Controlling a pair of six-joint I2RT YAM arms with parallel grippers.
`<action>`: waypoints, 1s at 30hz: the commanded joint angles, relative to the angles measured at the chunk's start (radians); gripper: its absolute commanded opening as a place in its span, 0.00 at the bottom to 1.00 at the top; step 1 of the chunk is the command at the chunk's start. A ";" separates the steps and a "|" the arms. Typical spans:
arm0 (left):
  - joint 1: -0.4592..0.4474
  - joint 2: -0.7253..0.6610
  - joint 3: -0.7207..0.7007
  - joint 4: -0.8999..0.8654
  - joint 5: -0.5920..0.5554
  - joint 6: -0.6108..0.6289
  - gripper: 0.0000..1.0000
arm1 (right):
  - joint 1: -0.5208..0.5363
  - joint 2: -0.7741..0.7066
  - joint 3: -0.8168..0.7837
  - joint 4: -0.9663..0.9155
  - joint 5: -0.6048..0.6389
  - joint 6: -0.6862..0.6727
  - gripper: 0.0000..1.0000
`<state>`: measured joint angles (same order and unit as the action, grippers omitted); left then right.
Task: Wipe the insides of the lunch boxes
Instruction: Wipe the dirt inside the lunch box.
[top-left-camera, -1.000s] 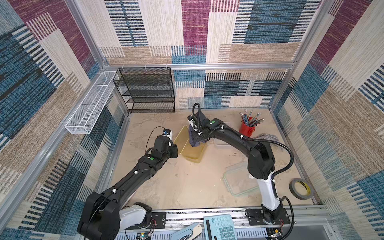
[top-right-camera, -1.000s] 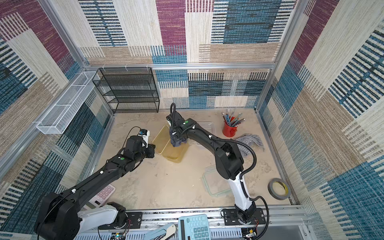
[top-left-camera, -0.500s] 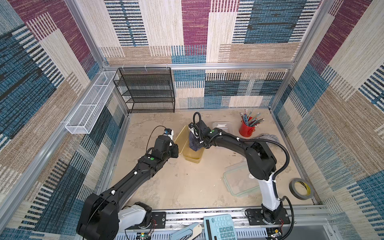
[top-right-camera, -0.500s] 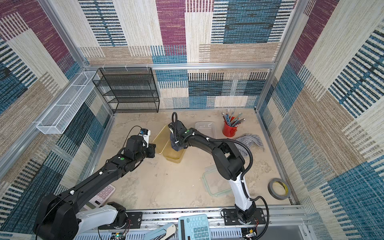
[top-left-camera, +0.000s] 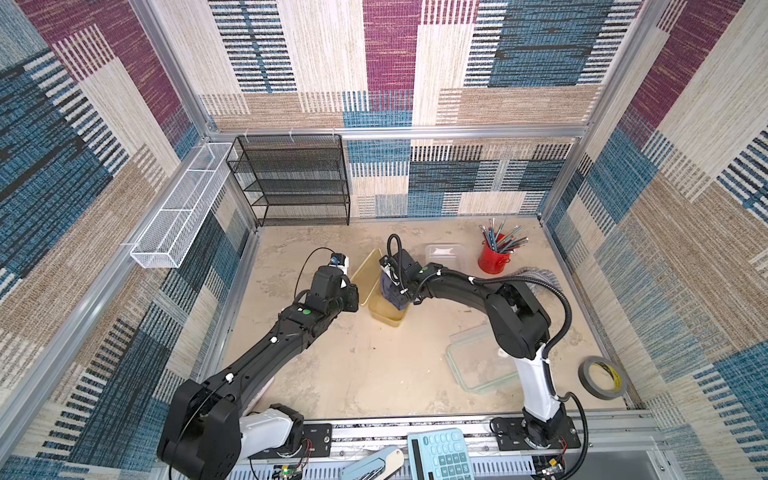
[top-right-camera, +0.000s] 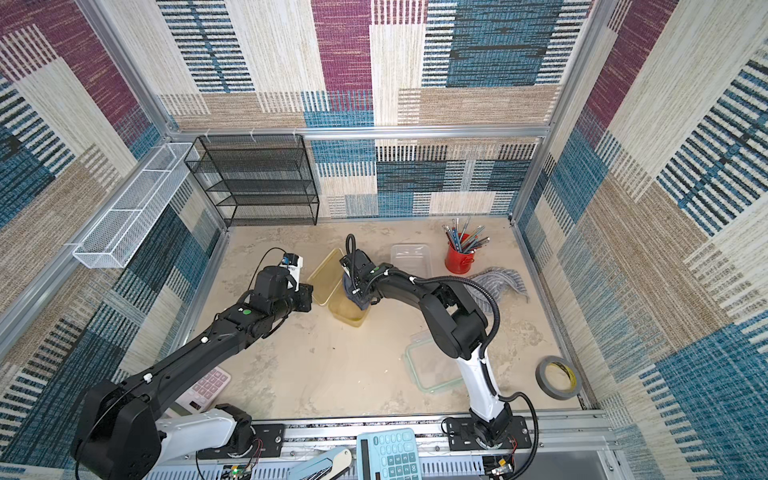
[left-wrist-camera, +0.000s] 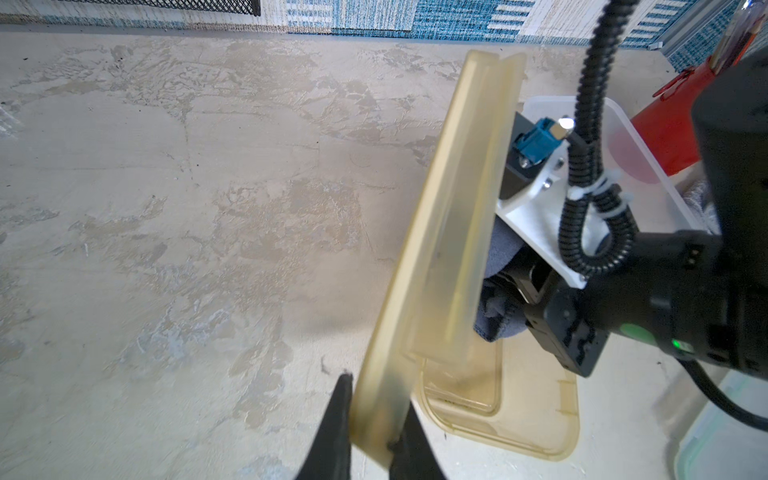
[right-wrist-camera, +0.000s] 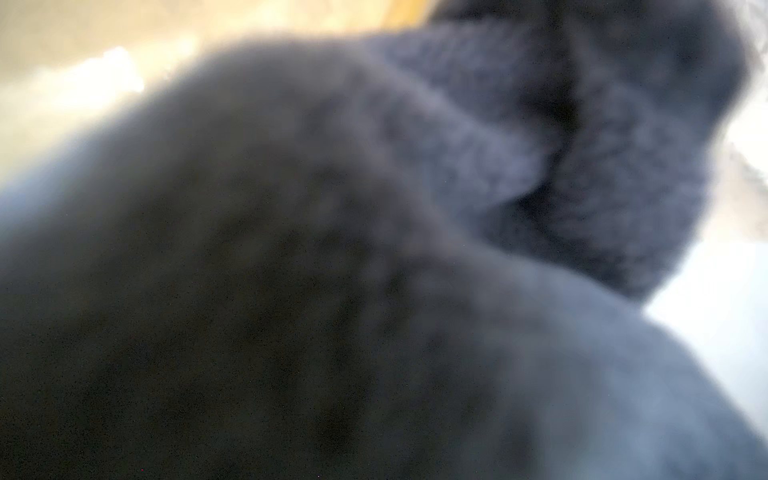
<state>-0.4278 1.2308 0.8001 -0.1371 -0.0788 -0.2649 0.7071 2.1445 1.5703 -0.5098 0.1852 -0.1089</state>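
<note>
Tabletop (left-wrist-camera: 166, 208), cloth (left-wrist-camera: 500, 257) in amber lunch box (left-wrist-camera: 440, 249)

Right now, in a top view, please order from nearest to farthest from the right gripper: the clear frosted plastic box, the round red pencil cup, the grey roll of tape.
1. Clear frosted plastic box, just beyond the right gripper, toward the back wall.
2. Round red pencil cup, back right.
3. Grey roll of tape, front right corner.

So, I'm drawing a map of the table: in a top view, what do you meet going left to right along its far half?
Going across: black mesh rack → amber lid → amber lunch box → clear lunch box → red pencil cup → striped cloth.
</note>
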 joint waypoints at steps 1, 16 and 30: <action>0.004 -0.015 0.003 0.005 -0.061 0.025 0.00 | -0.017 0.052 0.015 -0.212 0.012 0.039 0.20; 0.004 0.015 0.008 0.054 -0.091 -0.011 0.00 | 0.006 -0.021 -0.004 -0.327 -0.623 -0.063 0.18; 0.003 0.010 0.009 0.072 -0.093 -0.037 0.00 | 0.040 0.046 0.117 -0.306 -0.980 -0.038 0.16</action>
<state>-0.4252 1.2476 0.8013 -0.1303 -0.1547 -0.2737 0.7403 2.1834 1.6802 -0.8185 -0.6346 -0.1673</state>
